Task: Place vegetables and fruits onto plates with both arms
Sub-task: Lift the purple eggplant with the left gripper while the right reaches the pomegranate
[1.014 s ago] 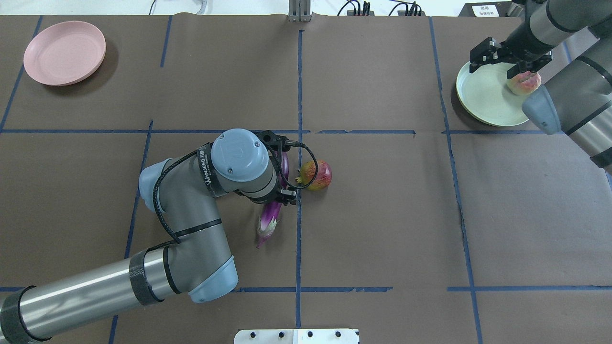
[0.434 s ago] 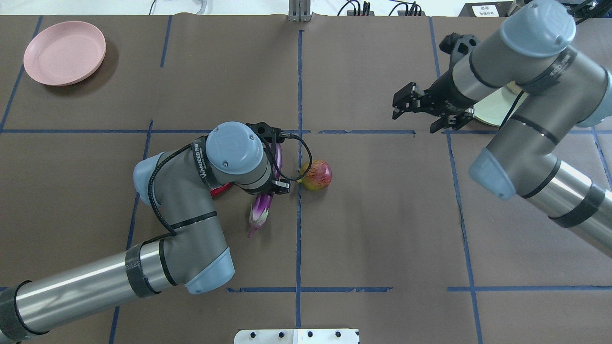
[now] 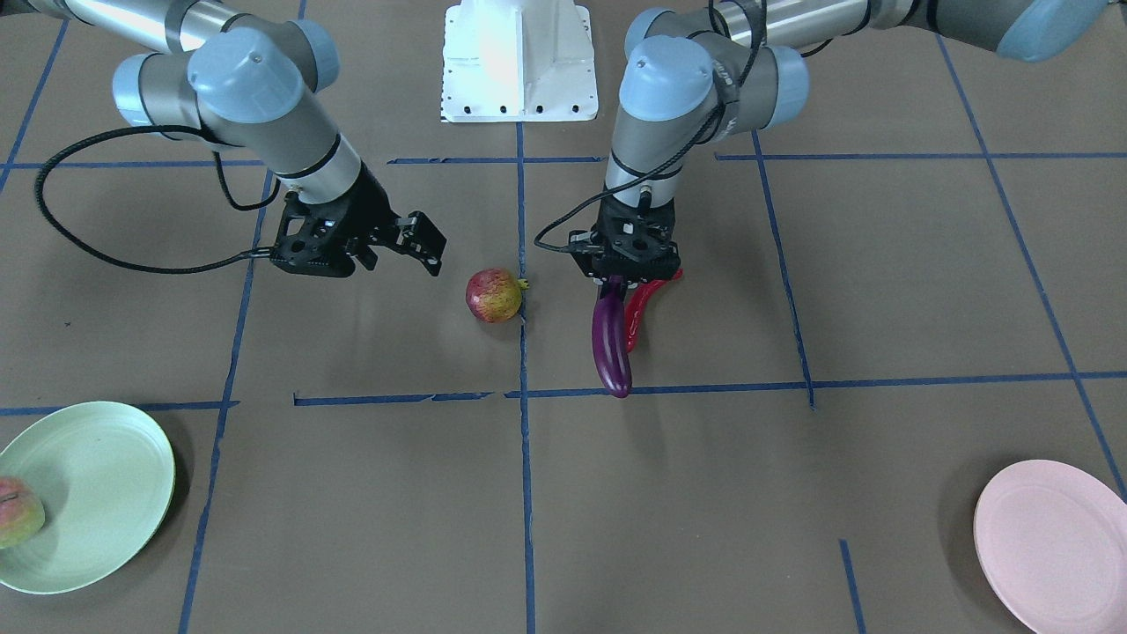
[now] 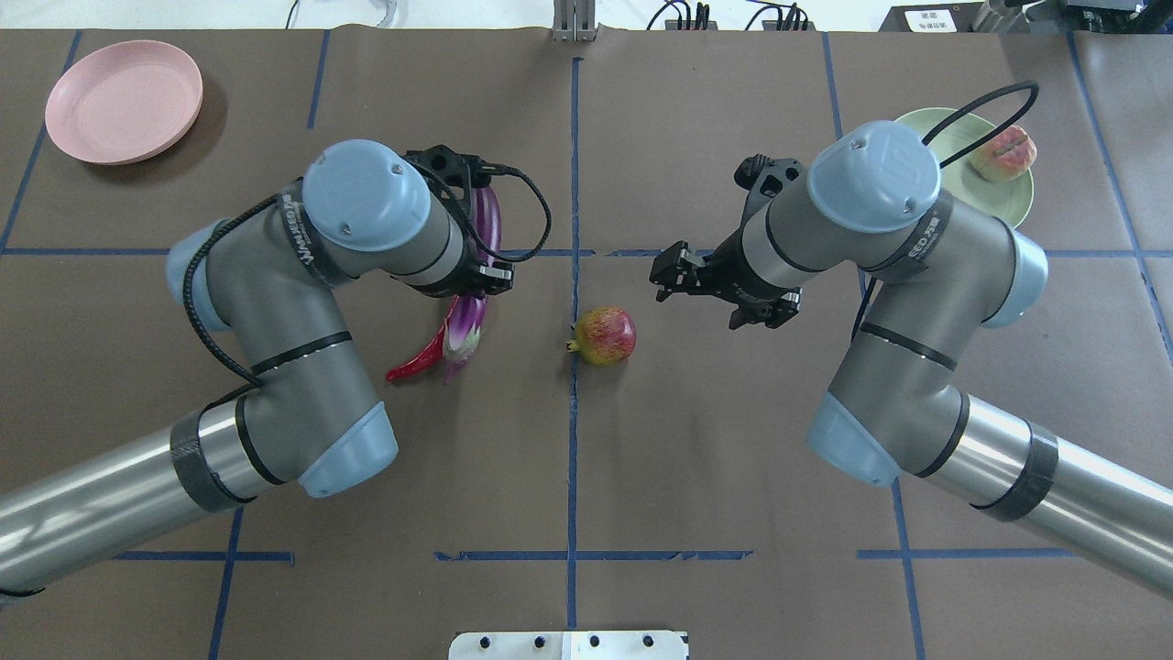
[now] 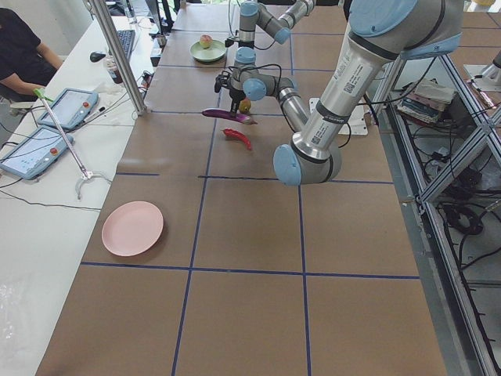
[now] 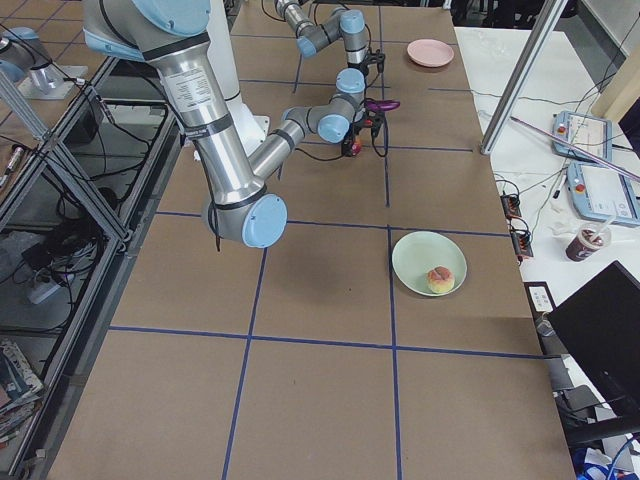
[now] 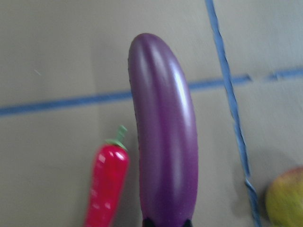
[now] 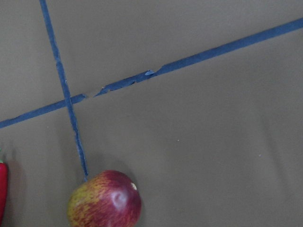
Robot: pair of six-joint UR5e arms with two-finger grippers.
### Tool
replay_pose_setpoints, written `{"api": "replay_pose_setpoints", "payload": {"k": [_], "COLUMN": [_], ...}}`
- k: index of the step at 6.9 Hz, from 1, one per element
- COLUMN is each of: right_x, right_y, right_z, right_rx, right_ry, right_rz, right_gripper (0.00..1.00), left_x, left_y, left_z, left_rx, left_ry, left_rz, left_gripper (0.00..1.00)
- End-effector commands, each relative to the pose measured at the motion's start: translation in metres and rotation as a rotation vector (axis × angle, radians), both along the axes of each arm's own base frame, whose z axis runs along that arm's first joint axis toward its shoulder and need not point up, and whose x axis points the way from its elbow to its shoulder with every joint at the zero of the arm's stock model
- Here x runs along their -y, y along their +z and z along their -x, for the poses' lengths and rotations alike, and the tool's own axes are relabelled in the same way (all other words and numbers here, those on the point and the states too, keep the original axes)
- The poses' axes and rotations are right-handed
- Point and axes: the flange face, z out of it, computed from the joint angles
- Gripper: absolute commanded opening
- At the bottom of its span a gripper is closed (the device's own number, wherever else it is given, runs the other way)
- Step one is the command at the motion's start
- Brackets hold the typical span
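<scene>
Left to right in the overhead view: the pink plate [image 4: 124, 101] sits at the far left corner, bare. White lettering runs along the black band on the left arm [image 4: 275, 302], but I cannot read it at this angle. The left gripper [image 4: 472, 280] is pinched on the eggplant [image 4: 486, 225] near its pale stem end. The side view shows the eggplant held roughly level, clear of the table. Its long axis runs away from the robot, rounded tip pointing to the far side and stem end sticking out behind the fingers. The chili pepper [image 4: 417, 359] lies on the table just beside that stem end. The pomegranate [image 4: 605, 335] rests on the table by the centre tape line, crown pointing left. The right gripper [image 4: 698, 298] hangs near it on the right, fingers spread and not touching it. The green plate [image 4: 971, 179] at the far right holds the pale blushed fruit [image 4: 1003, 153].
</scene>
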Motion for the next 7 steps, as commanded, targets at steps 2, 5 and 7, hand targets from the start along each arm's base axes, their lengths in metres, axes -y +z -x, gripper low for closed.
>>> {"api": "replay_pose_setpoints", "payload": {"k": [2,5,7], "right_x": [-0.017,-0.012,-0.009], "right_y": [-0.039,-0.019,-0.02], "right_z": [0.097,0.109,0.11], "right_rx": [-0.045,-0.109,-0.121], "right_ry": [0.068,0.094,0.113], "right_rz": [0.051,0.054,0.051], "right_gripper": [1.0,1.0,0.77], "left_x": [0.091,0.146,0.196], "left_y": [0.099,0.169,0.284], "left_z": [0.155,0.222,0.239], "left_rx": [0.135,0.257,0.276], "left_ry": [-0.134,-0.085,-0.124], "left_rz": [0.01,0.018,0.041], "left_gripper": [0.02,0.02,0.03]}}
